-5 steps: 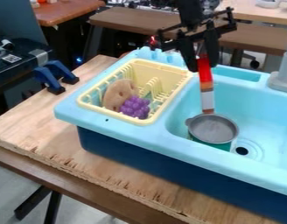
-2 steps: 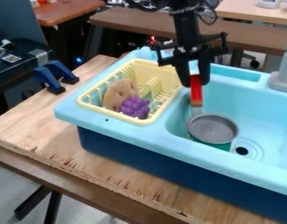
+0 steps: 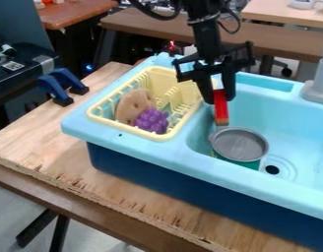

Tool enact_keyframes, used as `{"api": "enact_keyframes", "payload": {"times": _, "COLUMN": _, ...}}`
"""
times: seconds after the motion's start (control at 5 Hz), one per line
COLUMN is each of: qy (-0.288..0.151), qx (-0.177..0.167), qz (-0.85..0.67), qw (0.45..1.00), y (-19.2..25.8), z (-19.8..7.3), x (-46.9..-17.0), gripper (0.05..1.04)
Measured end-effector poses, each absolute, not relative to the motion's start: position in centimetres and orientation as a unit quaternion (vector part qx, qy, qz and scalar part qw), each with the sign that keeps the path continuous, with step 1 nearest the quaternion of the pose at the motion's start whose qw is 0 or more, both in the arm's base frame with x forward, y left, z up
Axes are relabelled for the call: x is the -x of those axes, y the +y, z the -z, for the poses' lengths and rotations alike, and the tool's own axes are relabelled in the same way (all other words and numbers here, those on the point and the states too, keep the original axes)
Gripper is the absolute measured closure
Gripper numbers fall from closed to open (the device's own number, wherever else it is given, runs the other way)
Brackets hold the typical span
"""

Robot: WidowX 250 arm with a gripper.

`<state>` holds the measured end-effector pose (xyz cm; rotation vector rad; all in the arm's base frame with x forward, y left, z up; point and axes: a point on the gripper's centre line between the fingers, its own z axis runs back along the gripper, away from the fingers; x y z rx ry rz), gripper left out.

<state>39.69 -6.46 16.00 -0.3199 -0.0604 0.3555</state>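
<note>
Holds a red, bar-like thing (image 3: 220, 107) in the black gripper (image 3: 218, 100), with the jaws drawn in narrow on either side of it. Hangs down from the black arm (image 3: 207, 37) above the left part of the basin (image 3: 299, 120), inside a light-blue toy sink (image 3: 144, 147). Points the red, bar-like thing downward, nearly upright, with a brown band lower down. Goes down behind the rim of a round pot (image 3: 240, 144), perhaps touching, though hard to tell from this slant.

Stands the pot upright on the basin floor, grey inside, green on the outer wall, with a small grey lug at its left. Leaves a dark drain hole (image 3: 272, 170) just beside it, to the right.

To the left of the basin, sits a pale yellow dish rack (image 3: 95, 117) in the sink's top. Carries a flat, tan, rounded toy (image 3: 133, 106) with dark spots, leaning on edge, and against it a bunch of purple toy grapes (image 3: 151, 121), at the rack's near end.

Rises at the right edge, behind the basin, as a grey tap base (image 3: 317, 89). Rests the whole sink on a wooden worktop (image 3: 52, 147), with blue clamps (image 3: 61, 84) at the far left edge.
</note>
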Motion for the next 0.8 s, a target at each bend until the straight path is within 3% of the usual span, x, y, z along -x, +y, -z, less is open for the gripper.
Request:
{"api": "enact_keyframes", "payload": {"times": 0.2, "qy": -0.027, "qx": 0.163, "qz": -0.178, "qw": 0.970, "y": -6.59, "z": -16.08, "x": -39.65, "gripper": 0.645}}
{"api": "enact_keyframes", "payload": {"times": 0.4, "qy": -0.031, "qx": 0.174, "qz": -0.179, "qw": 0.968, "y": -6.38, "z": -16.20, "x": -39.85, "gripper": 0.329}}
{"api": "enact_keyframes", "payload": {"times": 0.6, "qy": -0.037, "qx": 0.181, "qz": -0.184, "qw": 0.965, "y": -6.30, "z": -16.24, "x": -40.00, "gripper": 0.088}}
{"api": "enact_keyframes", "payload": {"times": 0.8, "qy": -0.035, "qx": 0.186, "qz": -0.187, "qw": 0.964, "y": -6.09, "z": -16.77, "x": -39.58, "gripper": 0.077}}
